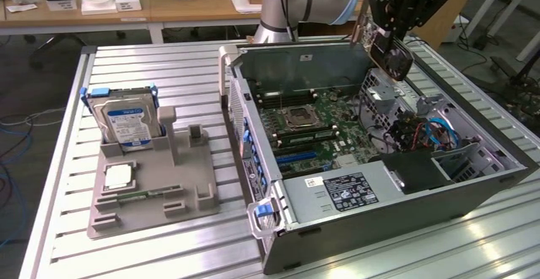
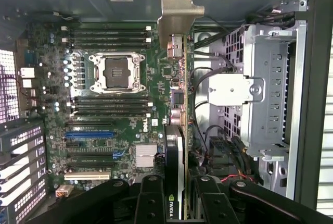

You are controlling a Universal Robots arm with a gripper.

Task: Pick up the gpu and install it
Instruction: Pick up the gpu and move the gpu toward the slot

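1. Exterior view, upper right: gripper (image 1: pixel 403 19) pinching gpu (image 1: pixel 395 54), hanging upright over open case (image 1: pixel 380 209).
2. Wrist view: gpu (image 2: pixel 179 78) edge-on above motherboard (image 2: pixel 119 125), bracket (image 2: pixel 179 8) leading, set crosswise to slots (image 2: pixel 88 134).
3. Judged best: hold firm and plumb; line the edge along a slot, bracket toward rear grille (image 2: pixel 10 83); steer clear of cables (image 2: pixel 200 73).

1. The exterior view looks down obliquely from above the table (image 1: pixel 152 247), wide, with the open computer case (image 1: pixel 380 228) at frame right.
2. The wrist view looks straight down along the gpu (image 2: pixel 179 78), high over the motherboard (image 2: pixel 119 104).
3. Both share the case interior.
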